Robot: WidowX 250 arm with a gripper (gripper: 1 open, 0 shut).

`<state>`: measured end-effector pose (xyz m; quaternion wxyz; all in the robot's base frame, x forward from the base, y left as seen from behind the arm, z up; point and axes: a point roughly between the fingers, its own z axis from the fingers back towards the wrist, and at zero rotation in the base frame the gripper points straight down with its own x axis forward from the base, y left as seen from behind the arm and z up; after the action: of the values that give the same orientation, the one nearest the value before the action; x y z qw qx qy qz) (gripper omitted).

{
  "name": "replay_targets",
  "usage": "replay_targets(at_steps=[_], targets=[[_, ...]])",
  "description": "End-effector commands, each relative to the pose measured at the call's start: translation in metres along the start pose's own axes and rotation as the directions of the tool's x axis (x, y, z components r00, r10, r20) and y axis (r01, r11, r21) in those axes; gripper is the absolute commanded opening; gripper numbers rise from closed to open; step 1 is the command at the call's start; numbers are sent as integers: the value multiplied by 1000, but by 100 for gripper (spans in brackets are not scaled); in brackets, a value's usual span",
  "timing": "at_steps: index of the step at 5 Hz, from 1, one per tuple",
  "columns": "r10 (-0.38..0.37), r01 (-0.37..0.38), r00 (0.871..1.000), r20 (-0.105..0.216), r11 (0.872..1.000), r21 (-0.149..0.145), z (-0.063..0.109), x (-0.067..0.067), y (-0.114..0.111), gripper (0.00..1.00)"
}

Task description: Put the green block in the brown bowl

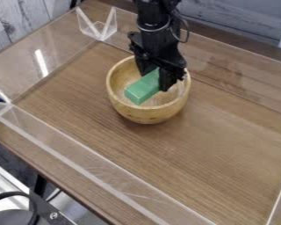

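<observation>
The brown bowl (147,102), round and light tan, sits on the wooden table near the middle. The green block (143,88) hangs tilted inside the bowl's opening, low over its floor. My black gripper (158,75) points down into the bowl from above and is shut on the block's upper end. Whether the block's lower end touches the bowl's inside I cannot tell.
Clear acrylic walls (38,141) fence the table on the left and front. A clear plastic stand (98,25) sits at the back left. Bare wood (225,132) lies to the right of the bowl.
</observation>
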<state>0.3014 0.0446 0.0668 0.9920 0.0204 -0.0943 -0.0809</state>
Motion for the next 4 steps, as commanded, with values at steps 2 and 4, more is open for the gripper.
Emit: replay_targets(at_steps=[2, 4], targets=[[-12, 12, 995, 96, 1000, -4, 5, 12, 13, 0], [9, -4, 995, 98, 999, -44, 5, 18, 14, 0]])
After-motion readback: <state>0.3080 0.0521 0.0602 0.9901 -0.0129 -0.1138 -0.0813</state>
